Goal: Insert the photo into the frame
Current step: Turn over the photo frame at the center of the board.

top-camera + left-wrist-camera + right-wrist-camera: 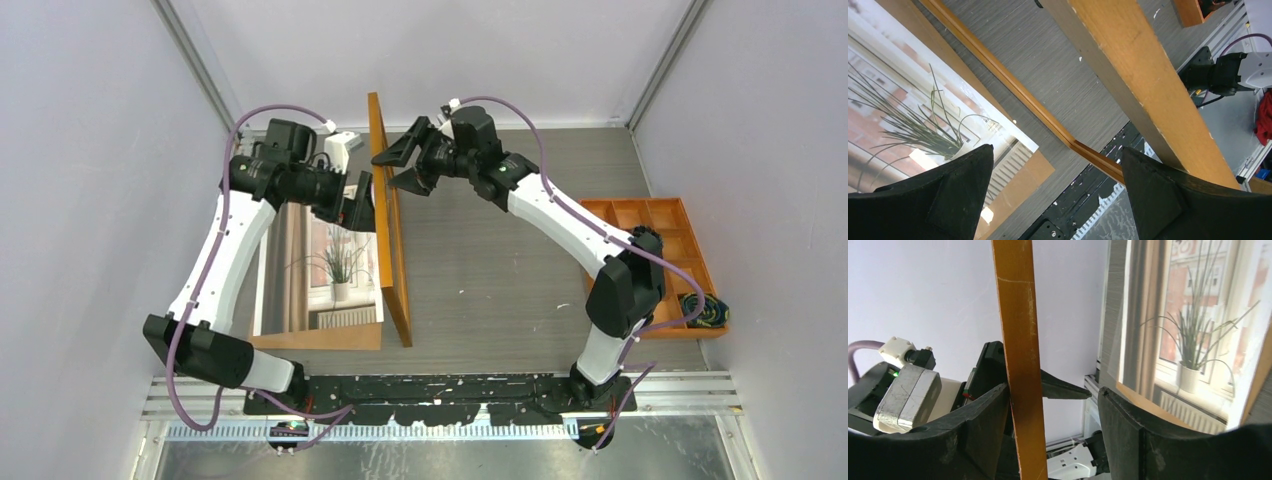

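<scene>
Left of centre in the overhead view, the photo lies flat and picture side up on a brown backing board, whose bare strip shows along the photo's lower edge. The print shows a grassy potted plant by a white window. It is not in the frame.

The frame stands on one long edge just right of the photo, running from the upper centre toward the lower centre of the grey table. In the left wrist view the grey table shows between the frame's broad and thin orange-brown bars, and the photo is seen at the left.

The left gripper sits against the frame's left face. Its jaws are spread wide, and the broad bar passes close by the right-hand finger without being clamped.

The right gripper is at the frame's upper end, also released. The frame's bar runs between its fingers, against the left one and apart from the other, and the photo is visible at upper right.

An orange compartment tray lies at the right edge of the table, well apart, with a dark bundle of cables at its lower right corner.
</scene>
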Action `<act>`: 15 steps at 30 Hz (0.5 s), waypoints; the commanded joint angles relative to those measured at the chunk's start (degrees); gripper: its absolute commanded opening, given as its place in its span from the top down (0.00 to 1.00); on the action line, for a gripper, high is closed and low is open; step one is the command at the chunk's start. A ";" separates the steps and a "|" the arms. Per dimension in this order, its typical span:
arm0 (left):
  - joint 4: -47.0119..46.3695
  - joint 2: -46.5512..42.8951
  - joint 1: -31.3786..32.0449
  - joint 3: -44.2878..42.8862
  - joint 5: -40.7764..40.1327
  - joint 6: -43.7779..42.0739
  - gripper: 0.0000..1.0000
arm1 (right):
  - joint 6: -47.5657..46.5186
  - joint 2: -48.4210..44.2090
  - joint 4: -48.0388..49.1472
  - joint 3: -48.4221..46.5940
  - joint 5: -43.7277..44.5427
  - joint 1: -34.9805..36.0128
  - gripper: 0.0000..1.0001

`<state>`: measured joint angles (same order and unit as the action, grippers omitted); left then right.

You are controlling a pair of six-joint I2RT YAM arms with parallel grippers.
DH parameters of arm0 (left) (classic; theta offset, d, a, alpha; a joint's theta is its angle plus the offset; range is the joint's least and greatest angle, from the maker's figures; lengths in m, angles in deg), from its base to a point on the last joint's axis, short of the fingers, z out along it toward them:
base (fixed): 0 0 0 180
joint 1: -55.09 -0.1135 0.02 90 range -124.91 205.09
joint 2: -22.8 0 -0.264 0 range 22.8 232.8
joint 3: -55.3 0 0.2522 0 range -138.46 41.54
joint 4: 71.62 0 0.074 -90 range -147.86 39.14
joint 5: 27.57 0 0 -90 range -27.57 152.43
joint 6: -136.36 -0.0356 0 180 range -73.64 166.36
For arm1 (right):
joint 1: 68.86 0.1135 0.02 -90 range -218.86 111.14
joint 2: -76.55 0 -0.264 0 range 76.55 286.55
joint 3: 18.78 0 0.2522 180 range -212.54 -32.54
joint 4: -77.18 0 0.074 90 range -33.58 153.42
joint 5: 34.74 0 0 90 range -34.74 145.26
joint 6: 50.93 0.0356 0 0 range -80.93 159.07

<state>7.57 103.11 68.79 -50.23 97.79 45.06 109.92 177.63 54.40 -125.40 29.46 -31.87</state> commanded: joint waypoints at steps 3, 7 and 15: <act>-0.81 2.80 4.36 -3.79 -3.98 1.06 0.00 | -6.76 -3.23 -11.63 -4.35 0.03 -0.13 0.30; -1.09 4.30 5.65 -4.92 -5.28 1.04 0.00 | -7.74 -3.69 -13.85 -5.90 -0.01 -0.23 0.30; -1.54 5.50 6.87 -5.19 -7.70 0.64 0.00 | -14.64 -4.35 -25.39 -11.86 2.77 -1.08 0.34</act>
<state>7.20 108.62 75.26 -53.31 91.58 45.93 101.51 176.52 38.58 -131.80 30.53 -32.57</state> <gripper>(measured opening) 0.996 0.681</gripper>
